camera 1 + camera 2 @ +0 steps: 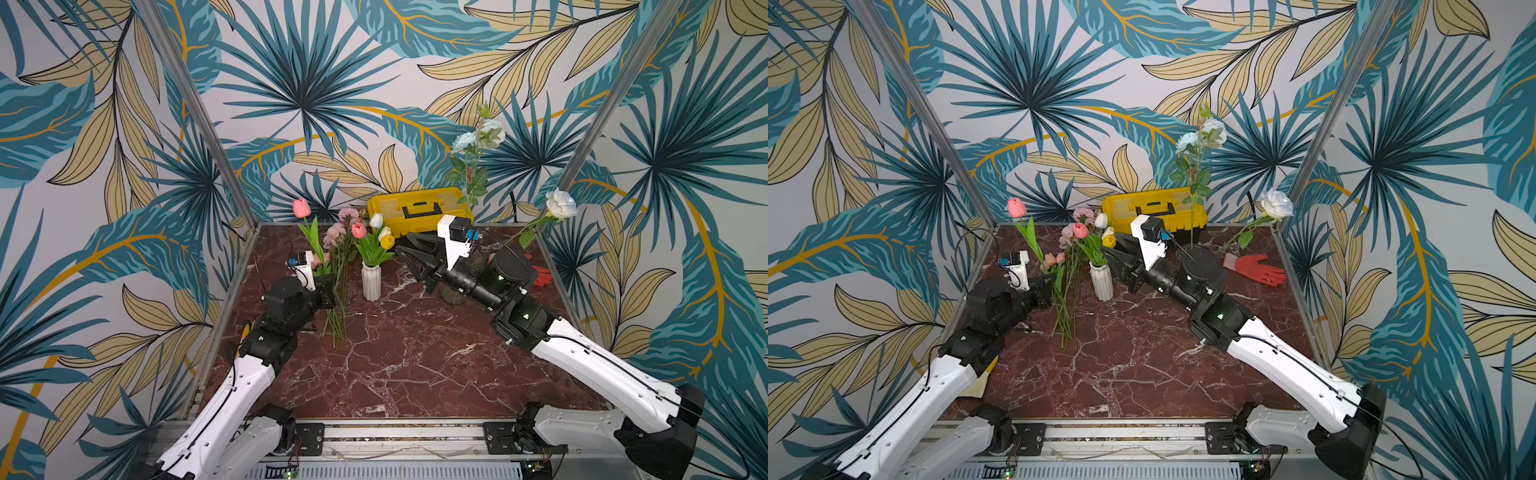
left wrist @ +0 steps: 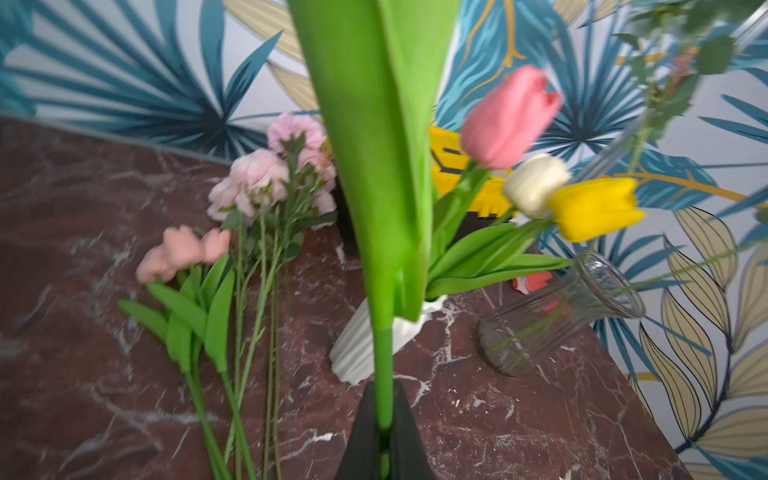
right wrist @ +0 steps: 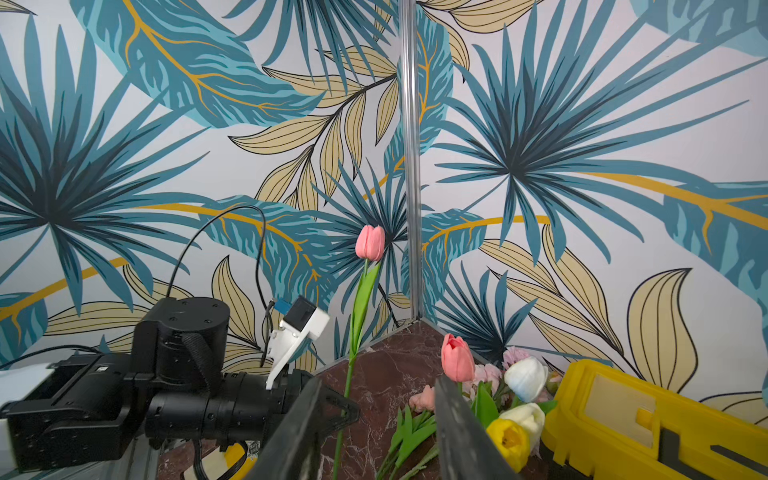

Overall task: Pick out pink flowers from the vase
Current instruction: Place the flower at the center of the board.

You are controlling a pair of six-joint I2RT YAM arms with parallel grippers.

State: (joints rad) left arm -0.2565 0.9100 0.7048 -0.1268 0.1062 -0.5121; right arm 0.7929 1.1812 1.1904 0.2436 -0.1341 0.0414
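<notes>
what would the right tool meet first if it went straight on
Probably the tulip leaves in the white vase, though depth is unclear; the pink tulip in the left tool stands beyond.

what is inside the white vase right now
The white vase holds one pink tulip, a white tulip, a cream tulip, a yellow tulip and green leaves. Its opaque wall hides the stem ends inside.

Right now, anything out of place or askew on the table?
An orange work glove lies at the table's back right, unrelated to the job, like the yellow toolbox at the back. The white rose leans steeply toward the table's right edge. Nothing looks spilled.
</notes>
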